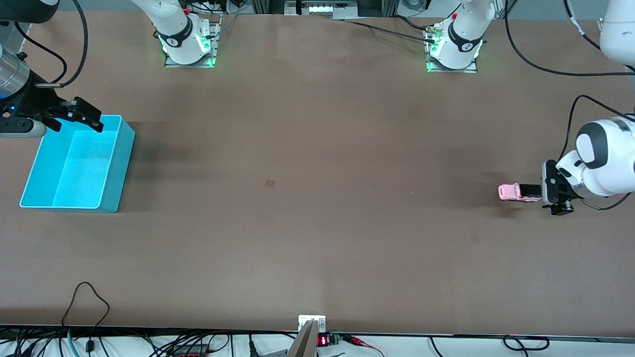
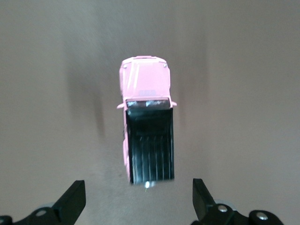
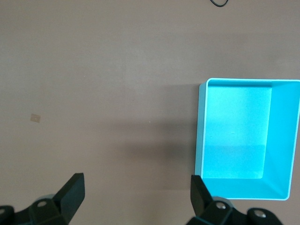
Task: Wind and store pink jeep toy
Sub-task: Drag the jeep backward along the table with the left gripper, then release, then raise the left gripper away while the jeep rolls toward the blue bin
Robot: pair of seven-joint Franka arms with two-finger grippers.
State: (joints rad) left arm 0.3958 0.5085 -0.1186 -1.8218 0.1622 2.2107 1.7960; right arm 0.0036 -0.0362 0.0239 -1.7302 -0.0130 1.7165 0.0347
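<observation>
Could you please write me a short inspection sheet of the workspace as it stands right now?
Surface: brown table, one small tan mark near its middle.
Job's things: pink jeep toy on the table at the left arm's end; turquoise bin at the right arm's end, nothing in it.
Clutter: nothing seen.
Grippers: left gripper open, at the jeep's black-roofed rear, not touching; right gripper open, over the bin's rim.
Cables: black cables at the table's edges and on the arms.
Surroundings: arm bases lit green; small red display below the table's near edge.
</observation>
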